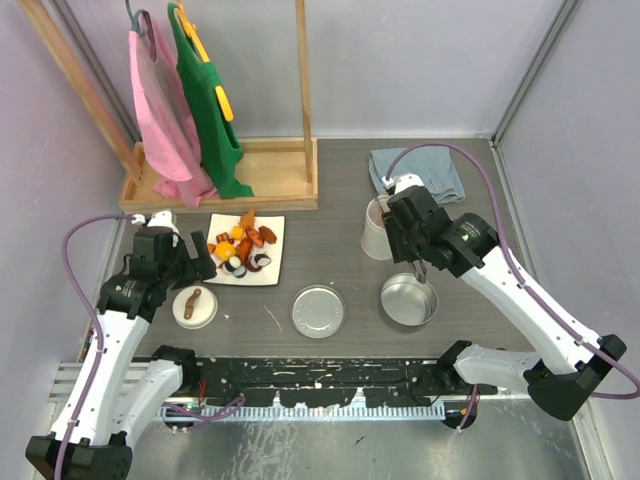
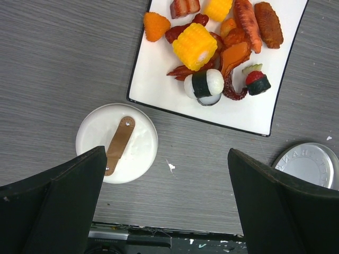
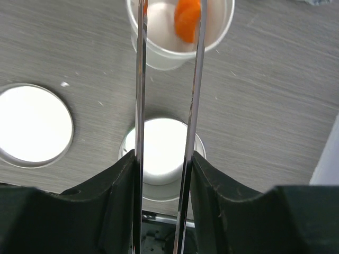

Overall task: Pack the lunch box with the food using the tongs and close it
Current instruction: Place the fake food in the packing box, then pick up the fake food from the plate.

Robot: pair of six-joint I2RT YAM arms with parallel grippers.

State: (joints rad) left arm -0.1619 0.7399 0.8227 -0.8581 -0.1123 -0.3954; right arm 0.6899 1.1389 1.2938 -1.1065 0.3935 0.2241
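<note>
The right pincer (image 3: 164, 174) clamps the tongs (image 3: 139, 79), tips in the white tub (image 3: 164, 55) by an orange piece (image 3: 186, 21), 12 o'clock of the steel tin (image 1: 395, 310). The left pincer (image 2: 167, 201) gapes above the white lid (image 2: 140, 153)

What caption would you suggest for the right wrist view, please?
Right end effector grips the tongs, their tips at an orange piece in the white tub's opening.

**No Readable Writing in View**

One faint marking is showing in the left wrist view. What looks like raised lettering is curving along the rim of the flat steel lid (image 2: 310, 165), which is lying on the worktop at the near right. It is coming through too blurred and small to read.
</note>
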